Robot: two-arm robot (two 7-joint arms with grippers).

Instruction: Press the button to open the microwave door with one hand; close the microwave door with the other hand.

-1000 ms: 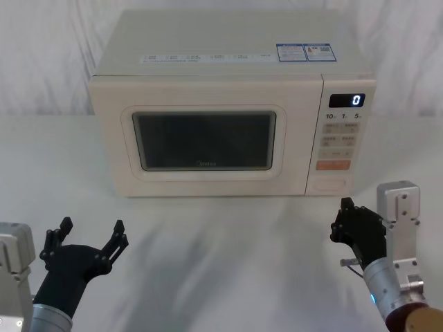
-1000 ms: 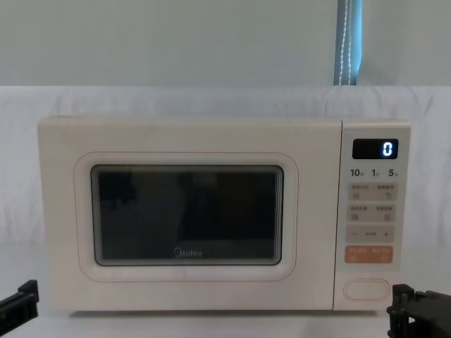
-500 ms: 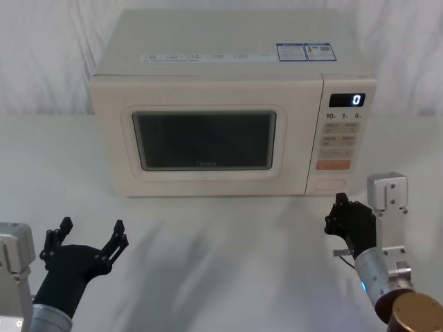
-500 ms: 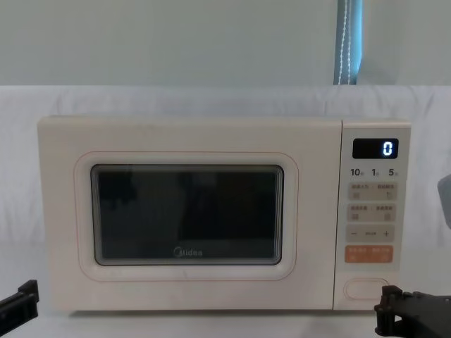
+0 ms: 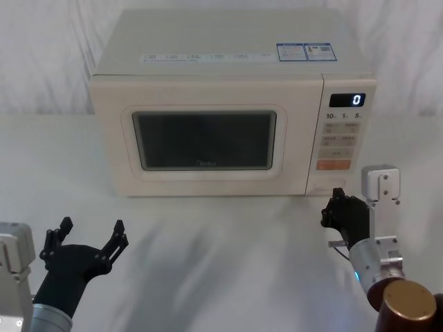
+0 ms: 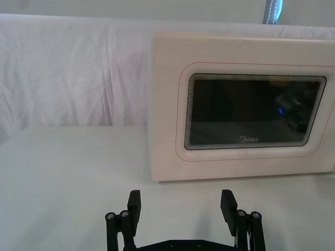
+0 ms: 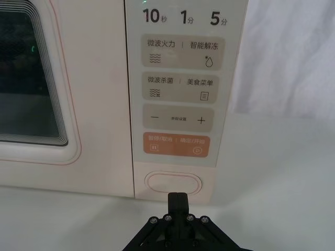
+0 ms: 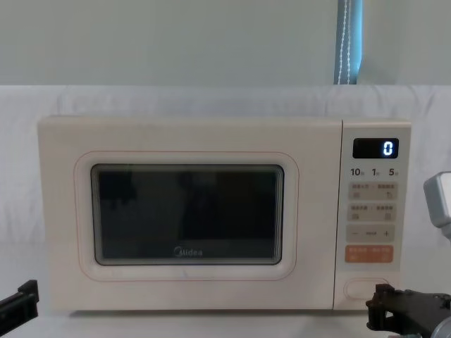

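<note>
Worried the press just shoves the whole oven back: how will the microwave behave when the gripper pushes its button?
The microwave looks boxy and broad-based, flat on the table, so it probably won't tip. The button sits low, so a push there should give little tipping leverage. The cloth-covered table might let it slide slightly; the right gripper should press gently.

A white tablecloth (image 5: 221, 242) is spreading out beneath the jaws of the left gripper (image 6: 181, 201) and the right gripper (image 7: 178, 197), and running on ahead of them. Farther ahead of both sets of jaws, a creased white cloth backdrop (image 6: 68, 73) is hanging down to the table's far edge. Above it a pale wall (image 8: 176, 35) is showing, with a narrow blue-grey strip (image 8: 348, 42) hanging high above the right jaws.
</note>
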